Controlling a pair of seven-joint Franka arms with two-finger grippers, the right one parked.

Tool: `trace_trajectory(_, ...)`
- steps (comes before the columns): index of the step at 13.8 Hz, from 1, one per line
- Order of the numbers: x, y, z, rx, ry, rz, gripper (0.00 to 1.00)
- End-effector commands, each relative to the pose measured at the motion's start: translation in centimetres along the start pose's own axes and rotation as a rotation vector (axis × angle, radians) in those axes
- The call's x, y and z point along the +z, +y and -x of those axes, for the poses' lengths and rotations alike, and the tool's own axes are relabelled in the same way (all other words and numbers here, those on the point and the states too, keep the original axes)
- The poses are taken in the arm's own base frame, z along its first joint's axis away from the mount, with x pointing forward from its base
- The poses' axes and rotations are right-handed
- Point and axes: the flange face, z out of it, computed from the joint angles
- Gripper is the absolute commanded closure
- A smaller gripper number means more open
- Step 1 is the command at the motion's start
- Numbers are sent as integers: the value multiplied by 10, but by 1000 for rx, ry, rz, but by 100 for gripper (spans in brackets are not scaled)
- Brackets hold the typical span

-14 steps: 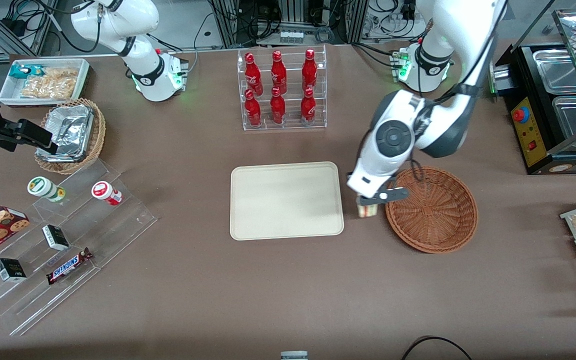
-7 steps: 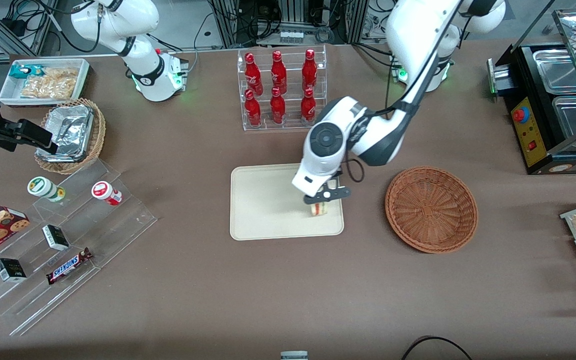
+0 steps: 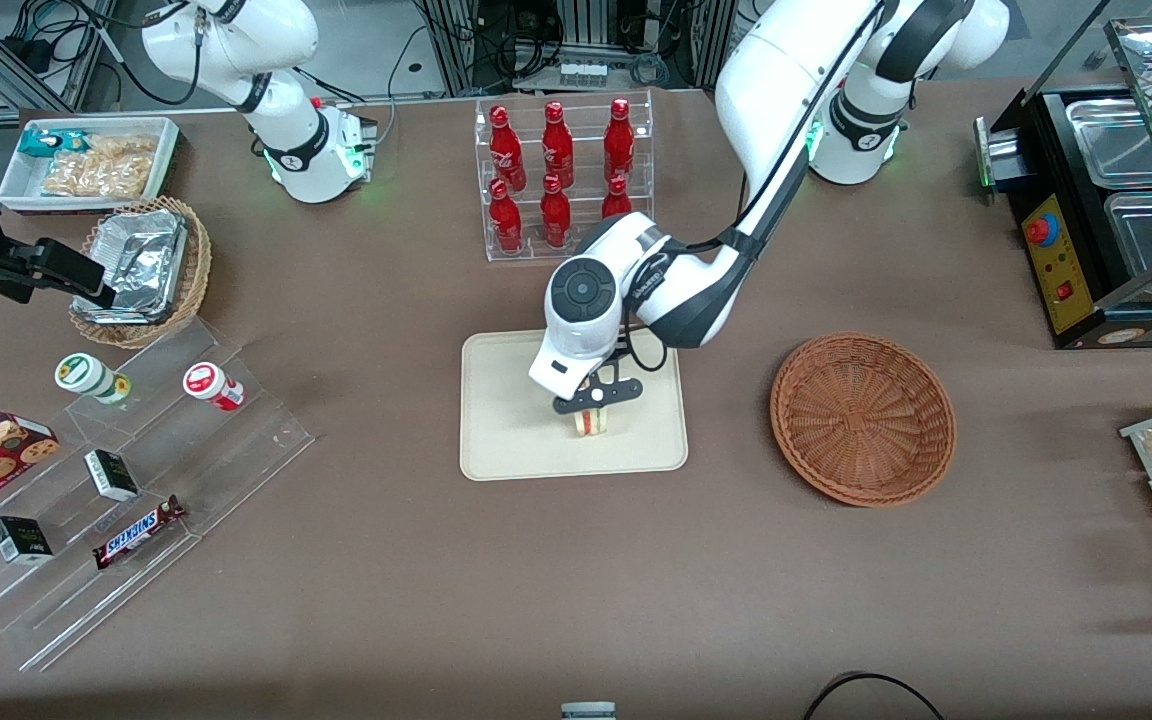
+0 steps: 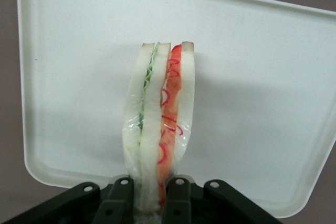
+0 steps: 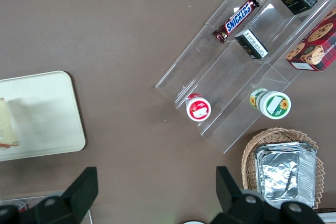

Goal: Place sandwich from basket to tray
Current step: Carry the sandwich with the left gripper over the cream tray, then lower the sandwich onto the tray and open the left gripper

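Note:
My left gripper [image 3: 596, 396] hangs over the middle of the cream tray [image 3: 506, 420], shut on the sandwich [image 3: 592, 421]. In the left wrist view the black fingers [image 4: 119, 199] press both bread faces of the wrapped sandwich [image 4: 160, 129], whose green and red filling shows along its edge. The gripper [image 4: 149, 203] holds it edge-on above the tray [image 4: 252, 66]. I cannot tell whether the sandwich touches the tray floor. The reddish-brown basket [image 3: 863, 417] stands with nothing in it beside the tray, toward the working arm's end of the table. A corner of the tray [image 5: 47, 114] and a sliver of the sandwich [image 5: 6, 124] show in the right wrist view.
A clear rack of red bottles [image 3: 561, 180] stands farther from the front camera than the tray. Clear stepped shelves [image 3: 136, 470] with snacks, a tan basket holding a foil container [image 3: 141, 265] and a white bin [image 3: 86, 160] lie toward the parked arm's end. A black food warmer [image 3: 1106, 210] stands at the working arm's end.
The left arm carried the sandwich from beside the basket's rim, across the tray's edge, to above the tray's middle. The basket and the tray have stayed put.

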Motion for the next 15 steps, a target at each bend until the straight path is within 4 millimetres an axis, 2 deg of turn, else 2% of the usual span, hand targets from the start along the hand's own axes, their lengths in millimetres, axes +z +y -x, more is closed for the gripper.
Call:
trace_trajectory(1,12,16,9,4,10,-4,94)
trace_trajectory(7,29,20,8,-1,44,-2,92)
trace_trajectory(8,31,20,8,-1,47,0,82)
trace_trajectory(9,32,22,11,1,48,2,38)
trace_trajectory(10,29,24,15,2,51,3,1)
trace_trajectory(12,17,23,14,23,77,-4,0)
trace_trajectory(15,-20,18,17,68,161,-58,0)
